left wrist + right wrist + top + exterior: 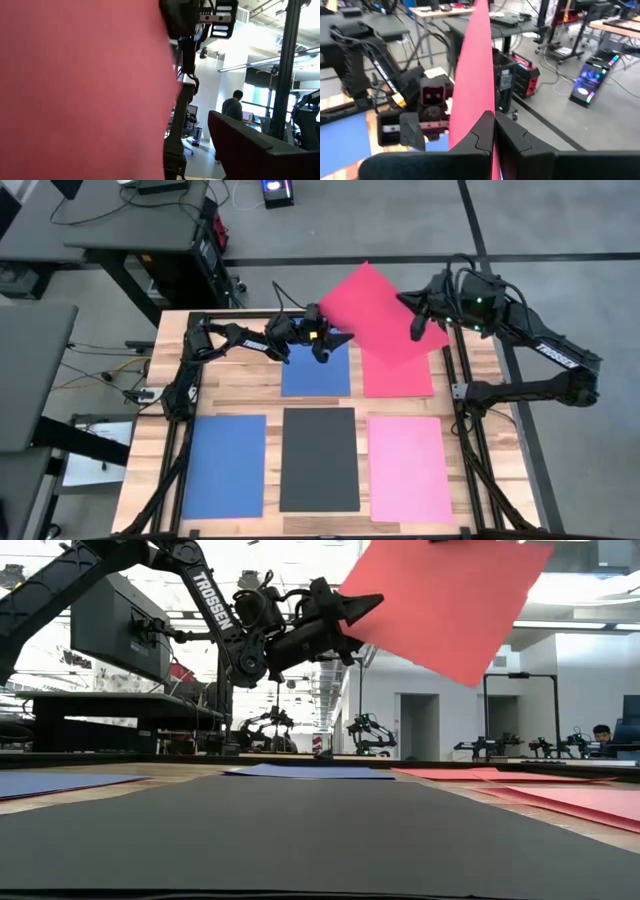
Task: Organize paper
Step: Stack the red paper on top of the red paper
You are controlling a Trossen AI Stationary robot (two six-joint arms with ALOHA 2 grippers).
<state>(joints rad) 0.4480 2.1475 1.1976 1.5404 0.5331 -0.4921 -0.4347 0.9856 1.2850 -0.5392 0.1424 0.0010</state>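
Red sheet (385, 315) is airborne over table's (240, 385) far edge. Right wrist cam shows right gripper (492, 131) pinched tight on its edge. High view: blue (224, 466), black (319, 459), pink (409, 468) sheets flat below. Left gripper (322, 350) spread wide beside red sheet, holding nothing. Person (233, 107) in bkgd.

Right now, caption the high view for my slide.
Right gripper holds a red sheet aloft; open left gripper reaches toward it.
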